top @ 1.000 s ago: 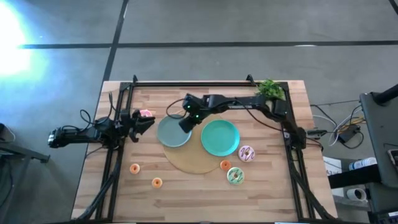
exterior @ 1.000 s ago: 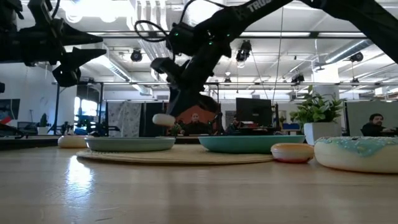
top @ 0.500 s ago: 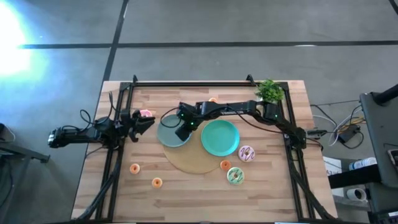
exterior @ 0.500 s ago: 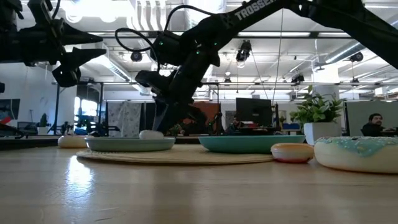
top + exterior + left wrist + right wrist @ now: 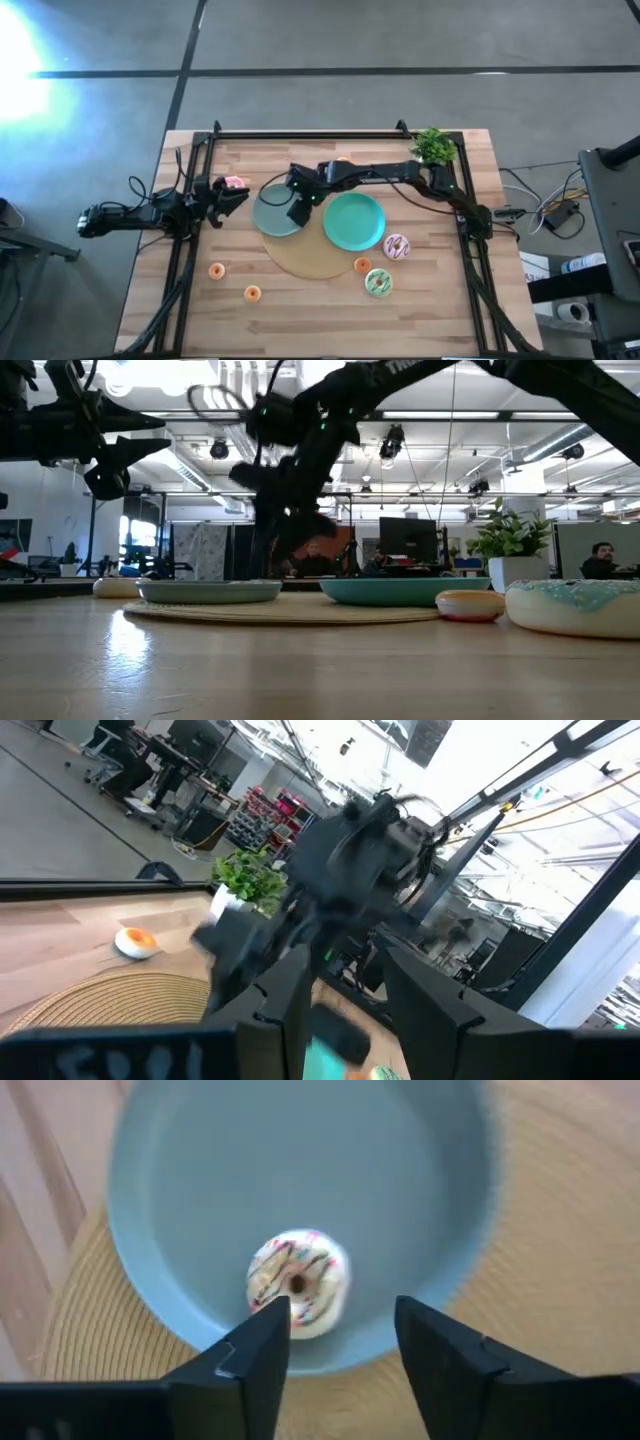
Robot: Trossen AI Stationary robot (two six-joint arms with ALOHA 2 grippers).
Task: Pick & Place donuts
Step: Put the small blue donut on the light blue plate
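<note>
Cream donut is lying inside grey-blue plate | right gripper is hovering above, fingers apart, empty | left gripper is waiting at table's left, grip unclear

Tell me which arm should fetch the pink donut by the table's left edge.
Left. Its tool hangs beside the pink donut. The right tool is over the grey-blue plate, open above the cream donut.
</note>
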